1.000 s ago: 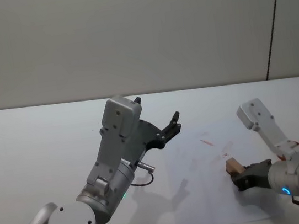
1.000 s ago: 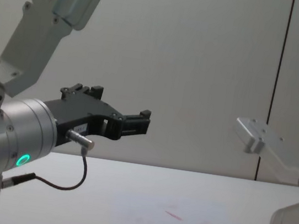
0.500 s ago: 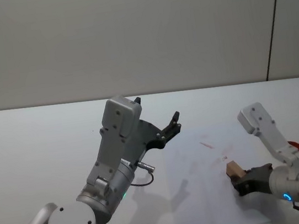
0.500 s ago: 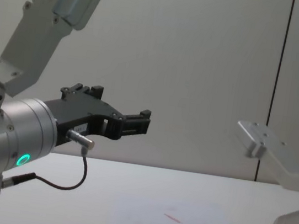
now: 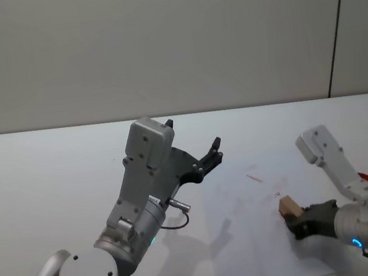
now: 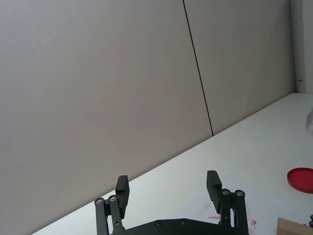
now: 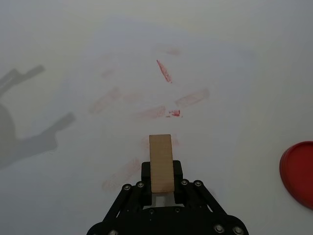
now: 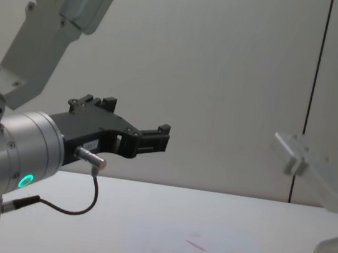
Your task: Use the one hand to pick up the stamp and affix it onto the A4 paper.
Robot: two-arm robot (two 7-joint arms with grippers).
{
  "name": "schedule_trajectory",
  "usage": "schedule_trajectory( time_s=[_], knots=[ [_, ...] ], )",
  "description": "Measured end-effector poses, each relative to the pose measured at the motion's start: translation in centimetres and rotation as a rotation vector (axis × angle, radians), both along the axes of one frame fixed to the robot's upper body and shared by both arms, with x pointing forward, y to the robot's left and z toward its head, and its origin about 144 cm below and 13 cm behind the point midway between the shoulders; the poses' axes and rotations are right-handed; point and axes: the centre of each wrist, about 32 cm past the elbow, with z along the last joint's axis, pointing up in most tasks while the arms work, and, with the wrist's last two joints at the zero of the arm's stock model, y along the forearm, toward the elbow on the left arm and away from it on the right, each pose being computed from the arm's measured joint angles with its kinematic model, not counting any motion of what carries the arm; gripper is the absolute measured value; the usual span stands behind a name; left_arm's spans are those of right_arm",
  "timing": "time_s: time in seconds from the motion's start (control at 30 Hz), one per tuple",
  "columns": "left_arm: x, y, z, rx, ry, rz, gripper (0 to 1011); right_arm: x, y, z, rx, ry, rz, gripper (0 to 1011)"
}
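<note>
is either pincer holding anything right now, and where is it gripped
The right pincer holds the stamp by its rear end, fingers on its two long sides, over the A4 paper. The left pincer is open and holds nothing.

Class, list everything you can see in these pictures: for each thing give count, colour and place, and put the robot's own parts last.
stamp: one, light tan wood, held in the right tool above the paper's right part
paper: one, white with faint red marks, flat on the table before the robot
ink pad: one, red, round, on the table to the right of the paper
table: one, white
left tool: one, black, open, raised over the table left of the paper, a cable hanging beneath its wrist
right tool: one, black, shut on the stamp, low over the paper
</note>
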Motion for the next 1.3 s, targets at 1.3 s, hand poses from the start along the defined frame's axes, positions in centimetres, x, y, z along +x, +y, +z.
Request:
schedule_trajectory(
  time_s=[1.3],
  knots=[
    [0.0,0.0,0.0,0.0,0.0,0.0,1002,-1.0,-7.0,4.1,0.109,-0.167,-0.117,226]
  ],
)
